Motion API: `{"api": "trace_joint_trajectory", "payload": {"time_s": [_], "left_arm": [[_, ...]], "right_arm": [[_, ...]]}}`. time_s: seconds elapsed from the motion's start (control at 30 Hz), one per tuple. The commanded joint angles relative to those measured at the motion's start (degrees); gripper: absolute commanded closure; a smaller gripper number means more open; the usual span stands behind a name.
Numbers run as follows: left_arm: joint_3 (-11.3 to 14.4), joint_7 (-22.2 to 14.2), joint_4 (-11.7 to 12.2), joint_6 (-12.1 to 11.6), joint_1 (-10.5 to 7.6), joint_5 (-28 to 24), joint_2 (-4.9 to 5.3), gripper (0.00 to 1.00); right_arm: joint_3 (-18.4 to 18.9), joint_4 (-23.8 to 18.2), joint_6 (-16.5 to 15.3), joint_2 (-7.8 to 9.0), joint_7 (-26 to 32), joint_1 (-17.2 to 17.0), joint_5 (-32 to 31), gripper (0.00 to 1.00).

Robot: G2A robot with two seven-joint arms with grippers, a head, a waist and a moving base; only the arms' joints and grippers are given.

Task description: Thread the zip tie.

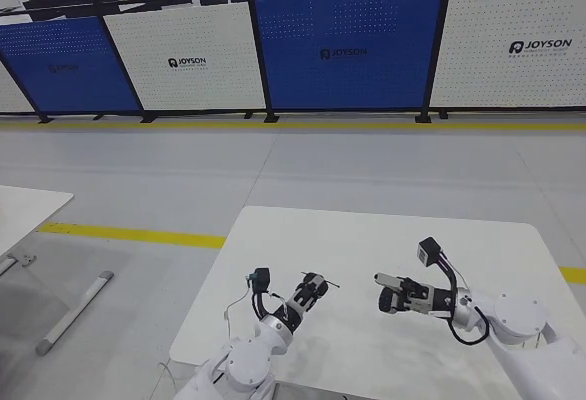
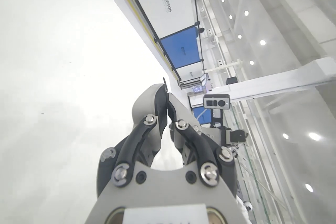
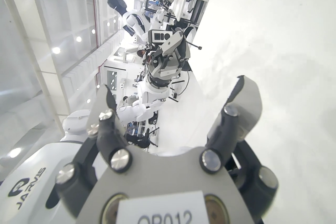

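Observation:
A thin black zip tie point(image 1: 329, 284) sticks out sideways from my left gripper point(image 1: 314, 288), which is shut on it above the white table point(image 1: 393, 235). In the left wrist view the fingertips are pressed together and a short black end of the tie point(image 2: 164, 82) pokes past my left gripper point(image 2: 167, 93). My right gripper point(image 1: 383, 292) hovers a short way to the right of it, facing it, open with nothing between its fingers. The right wrist view shows my right gripper point(image 3: 176, 93) spread wide, and beyond it the left gripper point(image 3: 170, 47) holding the zip tie point(image 3: 195, 45).
The table's near left edge lies close under the left arm. A second white table point(image 1: 13, 205) stands apart at the far left. Blue and white partition panels point(image 1: 343, 50) line the back of the room beyond a yellow floor line.

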Motion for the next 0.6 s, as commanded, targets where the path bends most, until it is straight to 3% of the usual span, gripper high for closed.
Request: {"api": "trace_joint_trajectory", "payload": {"time_s": [0.0, 0.3, 0.4, 0.53, 0.57], "left_arm": [[0.0, -0.1, 0.0, -0.6, 0.02, 0.0, 0.01, 1.00], [0.1, -0.7, 0.1, -0.6, 0.01, -0.6, -0.02, 1.00], [-1.5, -6.8, 0.5, 0.0, -0.80, -5.4, 0.18, 1.00], [-5.9, -18.8, 1.1, -0.8, -1.21, -9.5, 1.19, 1.00], [-7.2, -24.1, 1.2, -1.9, -1.09, -10.6, 1.63, 1.00]], "right_arm": [[-0.1, 0.1, 0.0, -0.04, 0.0, 0.1, 0.4, 0.00], [-0.1, 0.1, 0.0, -0.04, 0.0, 0.1, 0.4, 0.00], [-0.1, 0.1, 0.0, -0.04, 0.0, 0.1, 0.4, 0.00], [-0.1, 0.1, 0.0, -0.04, 0.0, 0.1, 0.4, 0.00], [-0.1, 0.1, 0.0, -0.04, 0.0, 0.1, 0.4, 0.00]]}}
